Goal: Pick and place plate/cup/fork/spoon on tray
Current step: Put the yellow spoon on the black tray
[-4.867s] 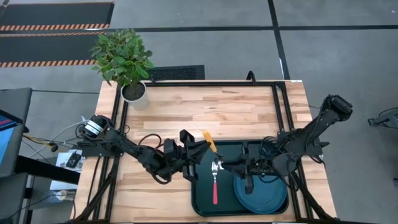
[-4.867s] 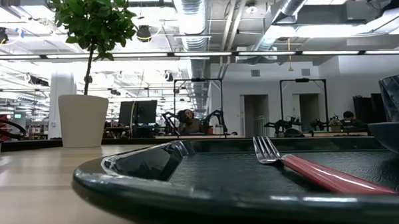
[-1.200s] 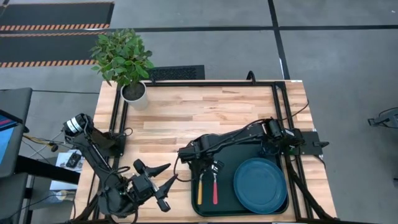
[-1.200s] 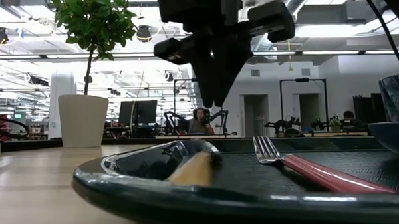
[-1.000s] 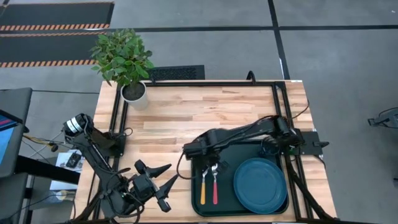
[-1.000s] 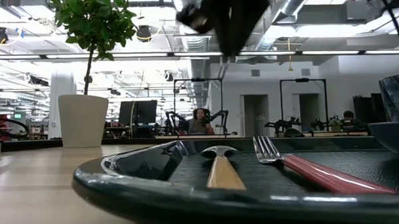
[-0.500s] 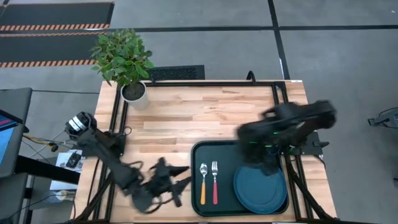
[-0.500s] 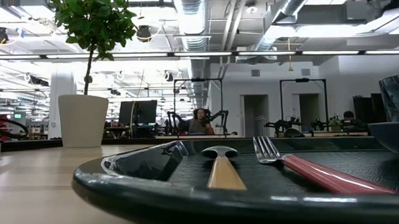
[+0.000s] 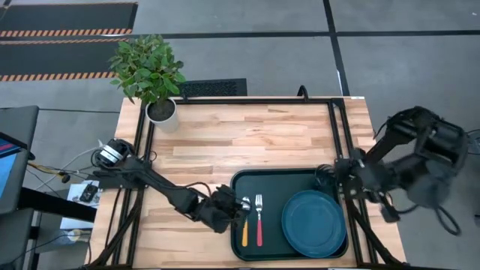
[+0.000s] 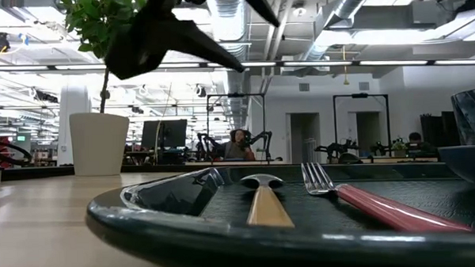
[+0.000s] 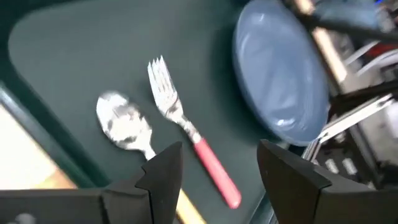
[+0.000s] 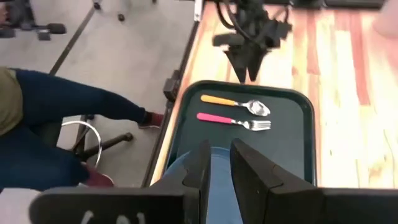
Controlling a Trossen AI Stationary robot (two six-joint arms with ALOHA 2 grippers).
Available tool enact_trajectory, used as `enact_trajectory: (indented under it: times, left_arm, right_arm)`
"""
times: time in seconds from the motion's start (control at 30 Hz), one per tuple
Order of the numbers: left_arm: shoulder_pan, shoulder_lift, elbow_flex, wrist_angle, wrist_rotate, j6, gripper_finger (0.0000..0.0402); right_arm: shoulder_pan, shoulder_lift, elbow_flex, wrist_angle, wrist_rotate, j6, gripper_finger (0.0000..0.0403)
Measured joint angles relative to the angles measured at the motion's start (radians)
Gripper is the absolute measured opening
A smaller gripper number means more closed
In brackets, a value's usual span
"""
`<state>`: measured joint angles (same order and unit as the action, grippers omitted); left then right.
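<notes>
Left gripper (image 9: 231, 208) spread, empty, at tray's (image 9: 292, 178) 9 o'clock rim, spoon (image 9: 244, 219) beside it at 3 o'clock, then fork (image 9: 259, 219), then plate (image 9: 313, 223). Right gripper (image 12: 219, 163) nearly pressed together, empty, off table's 3 o'clock edge.

Glossy plastic tray (image 9: 279, 180), wooden table (image 9: 247, 139)

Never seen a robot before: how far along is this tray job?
Done: the spoon, fork and plate lie on the tray. In hand: nothing; the left gripper hovers open by the spoon, the right gripper hangs near the plate. Left: nothing; the cup is on the tray too, behind the plate.
</notes>
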<state>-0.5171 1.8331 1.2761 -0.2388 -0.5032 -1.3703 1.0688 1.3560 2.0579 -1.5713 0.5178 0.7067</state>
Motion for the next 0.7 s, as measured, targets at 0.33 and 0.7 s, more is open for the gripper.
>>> enact_trajectory:
  times: [0.33, 0.7]
  left_arm:
    - [0.046, 0.232, 0.404, -0.471, 0.078, -0.019, 0.0194]
    - [0.082, 0.458, 0.602, -0.631, 0.186, -0.006, 0.0194]
  right_arm:
    - [0.126, 0.084, 0.000, 0.000, 0.055, 0.001, 0.0087]
    - [0.164, 0.139, -0.001, 0.000, 0.053, 0.000, 0.0087]
